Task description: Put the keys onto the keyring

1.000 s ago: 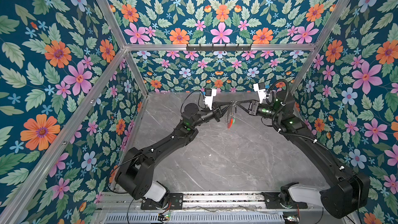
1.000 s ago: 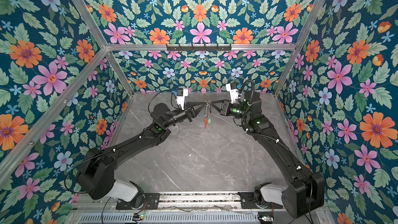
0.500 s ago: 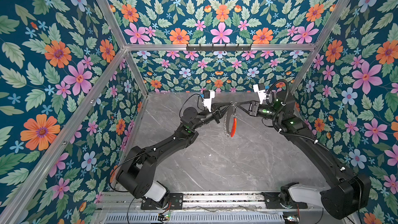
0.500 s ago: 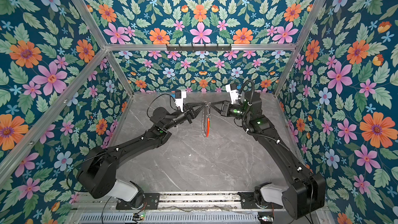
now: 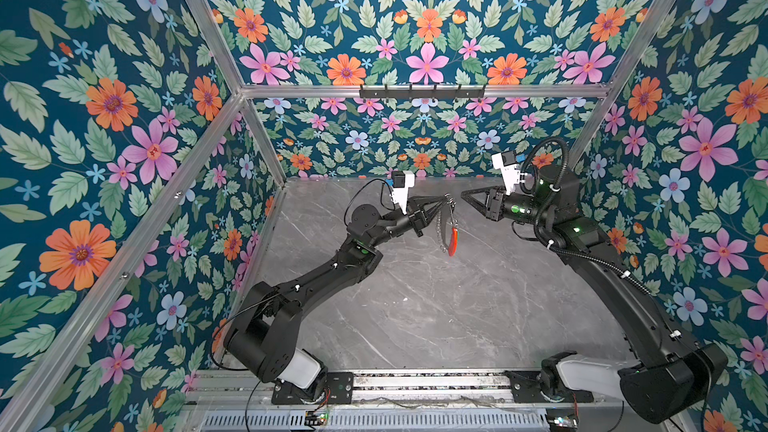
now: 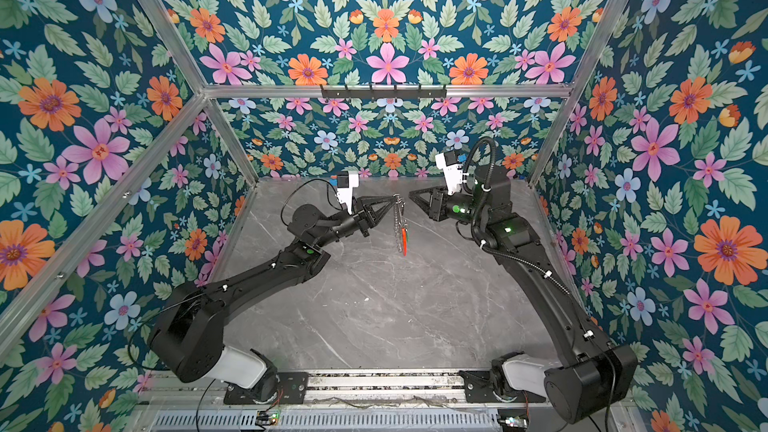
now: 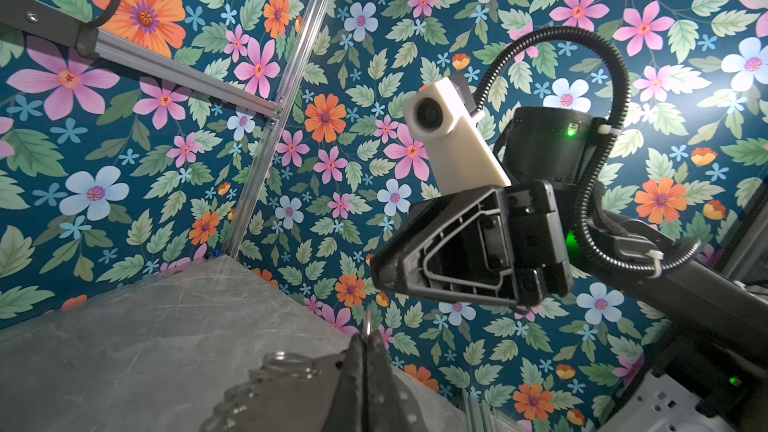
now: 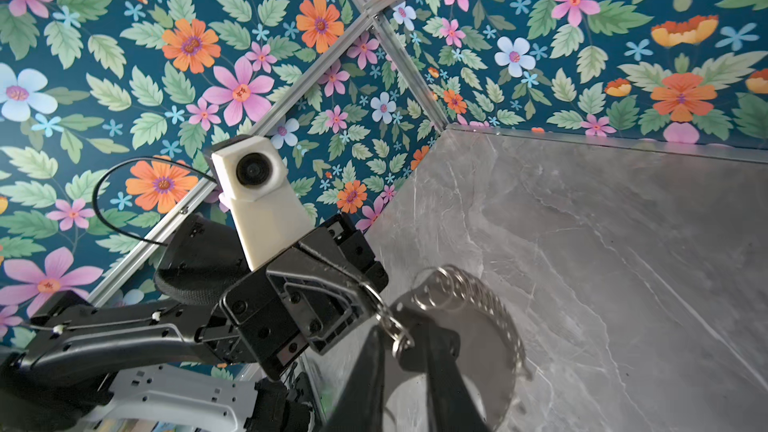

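Observation:
The keyring (image 5: 444, 228) (image 6: 400, 226) hangs edge-on above the back of the table, its red-orange arc (image 5: 454, 238) lowest. My left gripper (image 5: 445, 200) (image 6: 395, 198) (image 7: 365, 336) is shut on a small split ring at its top, and the fringed hoop (image 7: 266, 384) droops beside the jaws. My right gripper (image 5: 464, 195) (image 6: 411, 194) (image 8: 405, 328) stands a short gap to the right, jaws slightly apart and holding nothing. Its wrist view faces the grey hoop (image 8: 490, 317) and a short chain of small rings (image 8: 388, 322). I cannot make out the keys in the bunch.
A black hook rail (image 5: 422, 91) runs along the back wall above both grippers. Floral walls close in on the grey marble table (image 5: 415, 305) at left, right and back. The arms' base rail (image 5: 415, 384) lies along the front edge.
My right gripper has let go of the keyring and risen a little. The keyring has swung down and now hangs long and edge-on from my left gripper.

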You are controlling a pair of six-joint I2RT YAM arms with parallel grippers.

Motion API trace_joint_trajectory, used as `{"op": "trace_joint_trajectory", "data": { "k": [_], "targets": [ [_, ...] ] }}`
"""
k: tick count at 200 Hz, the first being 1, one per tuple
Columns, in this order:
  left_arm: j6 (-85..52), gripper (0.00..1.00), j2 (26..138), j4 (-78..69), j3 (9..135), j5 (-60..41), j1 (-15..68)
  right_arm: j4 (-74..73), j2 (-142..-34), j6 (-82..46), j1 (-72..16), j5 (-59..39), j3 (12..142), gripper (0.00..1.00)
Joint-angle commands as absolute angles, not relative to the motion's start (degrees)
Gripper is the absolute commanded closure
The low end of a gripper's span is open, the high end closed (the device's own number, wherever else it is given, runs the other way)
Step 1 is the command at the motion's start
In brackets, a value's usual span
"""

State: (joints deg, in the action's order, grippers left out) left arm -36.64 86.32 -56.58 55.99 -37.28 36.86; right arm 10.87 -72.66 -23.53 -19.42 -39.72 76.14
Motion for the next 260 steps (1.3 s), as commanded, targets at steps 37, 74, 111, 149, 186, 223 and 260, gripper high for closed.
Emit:
{"op": "trace_joint_trajectory", "data": {
  "k": [37, 74, 111, 149, 186, 223, 260],
  "targets": [
    [-40.4, 1.00, 86.8, -61.6, 56.7, -39.9, 36.9, 8.1, -73.5, -20.2, -20.7, -43.6, 75.9, 0.76],
    [-43.0, 1.00, 87.5, -64.4, 56.6, -40.1, 36.9, 6.6, -73.9, -21.3, -20.8, -45.9, 74.4, 0.71],
    [-46.2, 1.00, 88.6, -68.5, 56.6, -40.7, 36.8, 3.5, -74.1, -23.1, -20.8, -47.4, 73.1, 0.73],
    [-46.4, 1.00, 88.3, -69.8, 56.0, -40.2, 36.7, 0.3, -74.3, -25.4, -20.8, -48.9, 71.9, 0.80],
    [-46.5, 1.00, 88.4, -70.6, 55.6, -39.9, 36.5, -0.3, -72.4, -25.8, -20.8, -47.7, 69.3, 0.82],
    [-46.6, 1.00, 88.4, -70.8, 55.6, -39.9, 36.6, -0.3, -71.2, -26.1, -20.8, -46.6, 68.2, 0.86],
    [-46.4, 1.00, 88.4, -70.9, 55.7, -40.0, 36.6, -0.2, -70.7, -26.5, -20.8, -46.7, 67.8, 0.83]
  ]
}}
